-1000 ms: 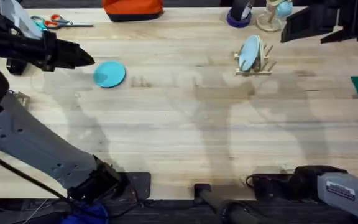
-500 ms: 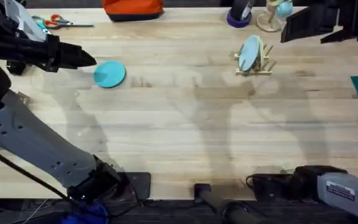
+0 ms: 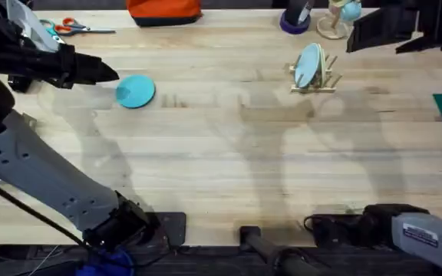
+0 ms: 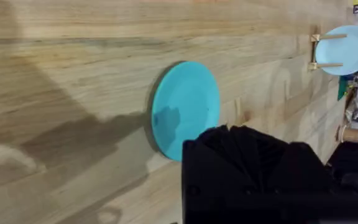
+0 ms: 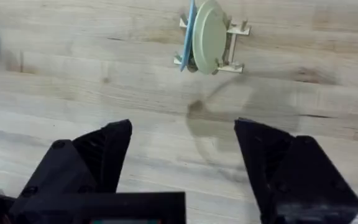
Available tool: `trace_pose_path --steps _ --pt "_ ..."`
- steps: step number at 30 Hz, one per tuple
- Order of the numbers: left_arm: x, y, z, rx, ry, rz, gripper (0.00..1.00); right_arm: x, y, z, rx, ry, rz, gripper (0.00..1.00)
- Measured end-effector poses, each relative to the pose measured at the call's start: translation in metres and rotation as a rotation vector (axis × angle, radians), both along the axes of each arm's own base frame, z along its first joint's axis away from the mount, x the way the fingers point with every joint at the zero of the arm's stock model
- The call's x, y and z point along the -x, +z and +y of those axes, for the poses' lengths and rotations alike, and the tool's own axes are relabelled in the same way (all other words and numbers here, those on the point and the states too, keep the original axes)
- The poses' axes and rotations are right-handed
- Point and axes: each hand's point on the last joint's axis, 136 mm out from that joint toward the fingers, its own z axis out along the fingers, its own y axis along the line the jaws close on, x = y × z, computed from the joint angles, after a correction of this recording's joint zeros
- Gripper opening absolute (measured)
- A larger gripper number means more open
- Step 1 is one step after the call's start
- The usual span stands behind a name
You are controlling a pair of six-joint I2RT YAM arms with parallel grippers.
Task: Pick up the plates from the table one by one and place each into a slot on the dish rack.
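Turquoise against pale wood: one plate point(image 3: 135, 90) is lying flat on the table point(image 3: 229, 161), far left, and my left gripper point(image 3: 107, 73) is hovering just beside its outer edge, not touching; its fingers are shut. A second plate point(image 3: 308, 64) is standing upright in the dish rack point(image 3: 313, 83), far right of centre. My right gripper point(image 5: 182, 155) is hanging with its fingers spread wide apart, holding nothing. Bare planks are stretching wide between plate and rack.
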Motion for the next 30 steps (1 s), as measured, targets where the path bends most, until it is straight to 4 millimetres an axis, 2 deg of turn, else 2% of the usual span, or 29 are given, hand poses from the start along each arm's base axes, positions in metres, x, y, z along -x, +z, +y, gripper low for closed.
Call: trace_pose_path --steps 10,18,30 --pt "-0.001 -0.02 0.0 0.027 0.0 0.034 0.039 0.0 0.0 0.0 0.0 0.0 0.0 0.993" --pt "0.004 -0.059 -0.004 0.107 0.004 0.124 0.039 0.0 0.0 0.0 0.0 0.0 0.0 0.993" --pt "0.001 -0.062 -0.006 0.15 0.021 0.128 0.04 0.0 0.0 0.0 0.0 0.0 0.0 0.994"
